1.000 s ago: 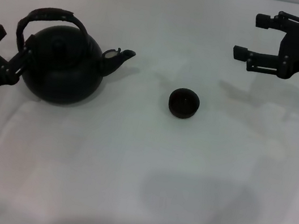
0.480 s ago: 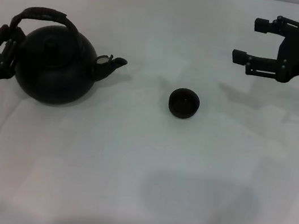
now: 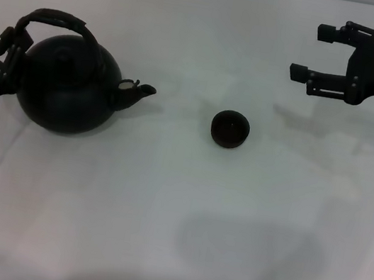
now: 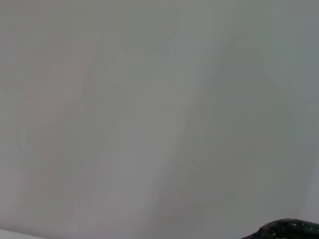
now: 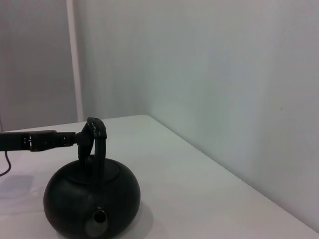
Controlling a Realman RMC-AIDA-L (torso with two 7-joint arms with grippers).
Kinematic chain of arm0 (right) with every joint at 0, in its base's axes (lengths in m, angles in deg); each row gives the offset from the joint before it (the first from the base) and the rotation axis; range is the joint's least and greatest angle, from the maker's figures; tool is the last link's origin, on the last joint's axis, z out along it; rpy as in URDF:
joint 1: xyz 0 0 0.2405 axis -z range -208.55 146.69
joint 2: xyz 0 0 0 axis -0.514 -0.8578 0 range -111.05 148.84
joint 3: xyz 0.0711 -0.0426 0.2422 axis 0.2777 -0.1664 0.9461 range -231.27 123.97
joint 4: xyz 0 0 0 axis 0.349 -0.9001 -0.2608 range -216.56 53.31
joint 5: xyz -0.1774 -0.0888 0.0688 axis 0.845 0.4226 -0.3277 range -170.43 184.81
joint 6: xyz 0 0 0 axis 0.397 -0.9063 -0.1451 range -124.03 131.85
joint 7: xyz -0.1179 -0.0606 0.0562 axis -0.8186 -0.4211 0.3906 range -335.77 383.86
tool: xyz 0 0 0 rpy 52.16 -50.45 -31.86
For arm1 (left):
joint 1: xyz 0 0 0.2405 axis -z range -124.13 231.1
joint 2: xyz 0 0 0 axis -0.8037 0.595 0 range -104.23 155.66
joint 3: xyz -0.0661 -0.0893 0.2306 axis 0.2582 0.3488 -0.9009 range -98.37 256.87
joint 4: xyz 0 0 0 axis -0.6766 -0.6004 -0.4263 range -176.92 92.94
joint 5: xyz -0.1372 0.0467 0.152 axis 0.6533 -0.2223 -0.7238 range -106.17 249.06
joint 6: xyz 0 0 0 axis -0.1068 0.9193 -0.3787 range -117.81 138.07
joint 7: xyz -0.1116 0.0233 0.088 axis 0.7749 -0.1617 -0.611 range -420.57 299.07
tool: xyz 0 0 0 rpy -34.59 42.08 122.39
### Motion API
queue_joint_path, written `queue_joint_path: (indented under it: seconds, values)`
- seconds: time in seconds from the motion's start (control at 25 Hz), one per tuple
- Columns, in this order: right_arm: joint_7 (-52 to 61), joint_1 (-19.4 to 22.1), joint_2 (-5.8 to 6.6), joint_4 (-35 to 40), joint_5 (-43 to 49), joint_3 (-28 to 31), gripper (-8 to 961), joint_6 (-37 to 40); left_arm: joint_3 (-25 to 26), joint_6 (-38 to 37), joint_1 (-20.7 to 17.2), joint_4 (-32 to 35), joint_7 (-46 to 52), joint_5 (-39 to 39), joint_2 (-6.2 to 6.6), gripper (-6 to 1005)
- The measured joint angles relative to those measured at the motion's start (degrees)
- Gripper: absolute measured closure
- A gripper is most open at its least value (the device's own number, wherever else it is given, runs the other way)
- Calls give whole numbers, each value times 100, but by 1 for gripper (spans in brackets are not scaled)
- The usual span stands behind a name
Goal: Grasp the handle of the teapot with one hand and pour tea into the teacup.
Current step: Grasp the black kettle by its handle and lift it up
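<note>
Gripping the handle at its left end, the left gripper holds the teapot on the table (spout toward the teacup). Right gripper hovers far right, fingers apart.

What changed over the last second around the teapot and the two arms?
The left pincer closed on the left end of the handle. The teapot slid slightly and its spout dropped lower. The teacup stayed put; the right pincer stayed open, raised.
</note>
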Motion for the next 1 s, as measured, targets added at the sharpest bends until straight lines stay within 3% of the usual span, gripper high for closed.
queue_joint_path:
  seconds: [0.4, 0.52, 0.88, 1.0]
  values:
    - [-391, 11, -4, -199, -275, 7, 81, -63, -49, -241, 240, 48, 154, -77, 54, 798]
    - [-600, 24, -3, -269, -393, 13, 81, -65, -53, -599, 372, 328, 487, -382, 97, 800]
    - [-1046, 27, -4, -536, -669, 16, 82, -55, -67, -1704, 143, 2335, 1817, -1740, 53, 807]
    - [-1129, 35, 0, -578, -761, 19, 82, -36, -333, -2211, -32, 3222, 2435, -2135, 50, 808]
